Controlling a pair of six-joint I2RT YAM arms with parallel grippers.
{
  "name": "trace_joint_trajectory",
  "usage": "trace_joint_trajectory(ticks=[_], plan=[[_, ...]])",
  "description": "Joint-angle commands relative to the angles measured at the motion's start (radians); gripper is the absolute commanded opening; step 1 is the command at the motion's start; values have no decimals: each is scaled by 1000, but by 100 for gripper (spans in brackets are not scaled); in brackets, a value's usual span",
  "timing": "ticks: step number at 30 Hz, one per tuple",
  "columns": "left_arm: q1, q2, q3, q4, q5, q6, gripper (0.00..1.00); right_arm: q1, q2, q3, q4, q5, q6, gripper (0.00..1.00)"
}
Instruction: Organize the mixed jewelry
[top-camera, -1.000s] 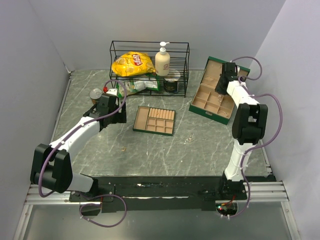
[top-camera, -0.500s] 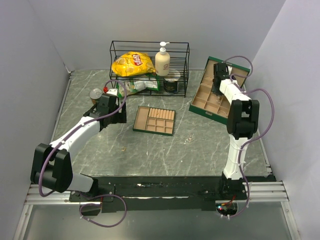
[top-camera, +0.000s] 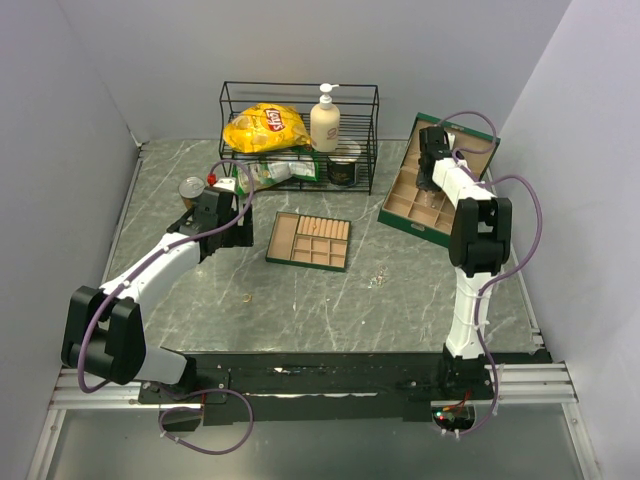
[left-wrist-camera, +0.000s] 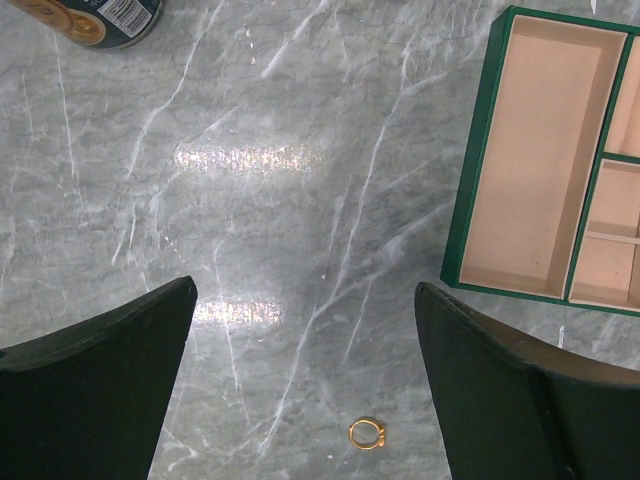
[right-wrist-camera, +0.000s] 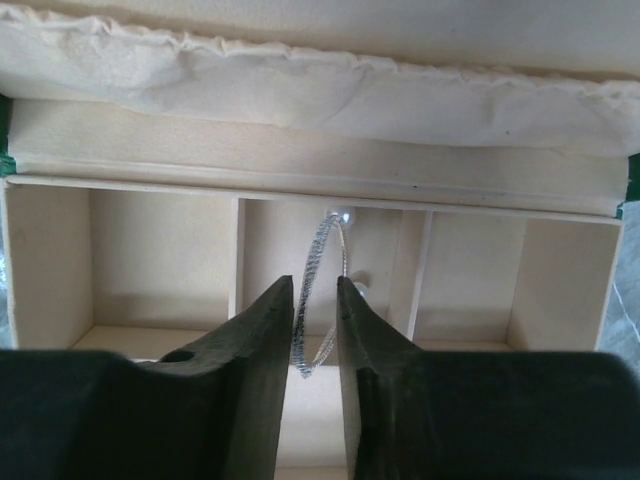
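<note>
My left gripper (left-wrist-camera: 305, 300) is open and empty, hovering over the marble table with a small gold ring (left-wrist-camera: 366, 433) lying between and just below its fingers. A green compartment tray (left-wrist-camera: 478, 150) lies to its right; in the top view the tray (top-camera: 272, 238) sits mid-table beside the left gripper (top-camera: 232, 232). My right gripper (right-wrist-camera: 315, 290) is slightly open around a thin silver hoop (right-wrist-camera: 318, 250), held over the middle back compartment of the open green jewelry box (right-wrist-camera: 300, 165). In the top view the right gripper (top-camera: 428, 165) is over that box (top-camera: 405, 222).
A wire rack (top-camera: 298, 100) at the back holds a chips bag (top-camera: 265, 127), a soap bottle (top-camera: 325, 118) and small items. A can (top-camera: 191, 188) stands near the left gripper. Small jewelry bits (top-camera: 379, 276) lie on the table in front of the tray.
My right gripper has moved down and slightly left over the jewelry box, opening around the hoop. The left arm has not moved.
</note>
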Motion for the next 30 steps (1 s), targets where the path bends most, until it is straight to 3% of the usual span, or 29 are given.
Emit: trace_joint_trajectory(ticks=[1,5,8,18,24,30], plan=[[2,5,39,12,19,9,96,1,-9,49,0,-12,-2,31],[2,5,42,10,20,9,96,-1,-7,53,-4,-35,1,22],[2,4,42,9,20,9,96,-1,2,59,-18,-43,-1,21],[2,-2,42,10,20,9,96,-1,-33,58,-12,-92,10,33],[0,-25,36,16,14,8,96,-15,-74,67,-29,-156,27,49],[2,-36,36,16,22,8,96,-27,-96,12,0,-202,52,45]])
